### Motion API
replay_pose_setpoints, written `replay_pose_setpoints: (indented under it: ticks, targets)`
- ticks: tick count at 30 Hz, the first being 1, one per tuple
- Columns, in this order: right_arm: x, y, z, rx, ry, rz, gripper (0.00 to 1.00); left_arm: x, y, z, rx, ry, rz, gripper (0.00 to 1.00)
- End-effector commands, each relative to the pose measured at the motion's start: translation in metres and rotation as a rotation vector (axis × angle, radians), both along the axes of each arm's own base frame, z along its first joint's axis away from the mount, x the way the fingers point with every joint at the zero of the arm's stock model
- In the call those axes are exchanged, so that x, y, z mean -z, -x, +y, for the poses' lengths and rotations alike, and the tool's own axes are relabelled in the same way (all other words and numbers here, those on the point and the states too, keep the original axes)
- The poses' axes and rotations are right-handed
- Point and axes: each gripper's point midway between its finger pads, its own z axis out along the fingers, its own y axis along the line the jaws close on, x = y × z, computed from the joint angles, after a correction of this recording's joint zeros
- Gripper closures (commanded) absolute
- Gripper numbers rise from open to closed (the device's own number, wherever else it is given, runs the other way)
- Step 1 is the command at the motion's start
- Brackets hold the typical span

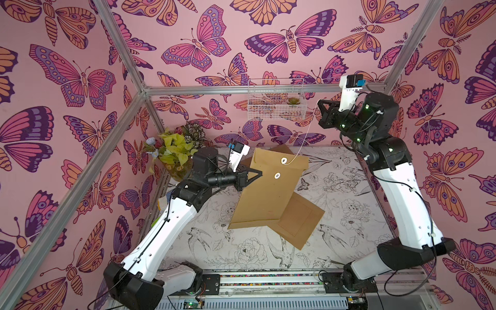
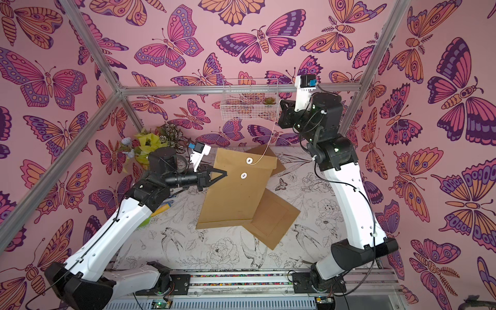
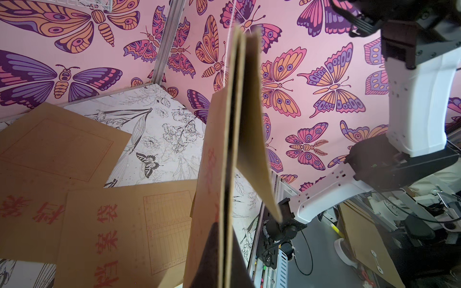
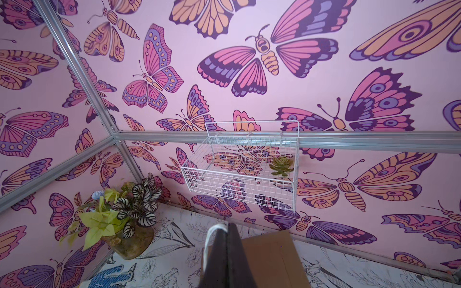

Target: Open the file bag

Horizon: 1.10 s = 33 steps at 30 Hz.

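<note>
The file bag (image 1: pixel 268 193), a flat rectangle of stiff brown kraft paper, hangs tilted above the table (image 1: pixel 349 220). The left gripper (image 1: pixel 259 175) pinches its side edge, the dark tapered jaws closed tight on the paper. The left wrist view shows the bag edge-on as thin layers, with one sheet (image 3: pixel 254 119) standing away from the rest.

Two round white discs sit on its face, the upper disc (image 1: pixel 284 160) near the top edge and the lower disc (image 1: pixel 276 176) just below it. A thin white string (image 1: pixel 304 137) runs almost straight from the upper disc up to the right gripper (image 1: pixel 320 103). That gripper is raised beside the white wire basket (image 1: pixel 276 107), jaws pressed together on the string.

An envelope (image 1: pixel 302 220) of the same brown paper lies flat on the line-drawn tabletop under the bag's lower corner. A second envelope (image 1: pixel 285 148) lies behind its top.
</note>
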Motion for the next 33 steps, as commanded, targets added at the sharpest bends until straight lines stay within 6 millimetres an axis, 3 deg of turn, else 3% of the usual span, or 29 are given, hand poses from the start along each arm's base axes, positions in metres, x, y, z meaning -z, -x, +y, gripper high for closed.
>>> replay_pose_setpoints:
  ticks: [1, 5, 12, 15, 23, 29, 33]
  targets:
    - [0.022, -0.027, 0.003, 0.004, -0.001, 0.055, 1.0, -0.013, 0.014, 0.0, 0.041, 0.004, -0.042, 1.0]
    - [0.058, -0.048, 0.002, 0.007, 0.006, 0.162, 1.0, -0.017, 0.021, 0.001, 0.051, 0.011, -0.038, 1.0]
    - [0.107, -0.059, 0.008, -0.011, 0.023, 0.301, 0.96, -0.029, 0.036, 0.001, 0.102, 0.034, -0.056, 1.0]
    - [0.134, -0.062, 0.0, 0.024, 0.017, 0.407, 0.83, -0.033, 0.039, 0.001, 0.109, 0.04, -0.07, 1.0]
    - [0.192, -0.059, -0.008, 0.078, -0.046, 0.547, 0.25, -0.042, 0.041, 0.002, 0.116, 0.056, -0.117, 1.0]
    - [0.212, -0.051, -0.023, 0.132, -0.039, 0.575, 0.04, -0.046, 0.038, 0.001, 0.109, 0.066, -0.13, 1.0]
    - [0.224, -0.049, -0.051, 0.196, -0.105, 0.604, 0.01, -0.047, 0.035, 0.002, 0.092, 0.066, -0.148, 1.0]
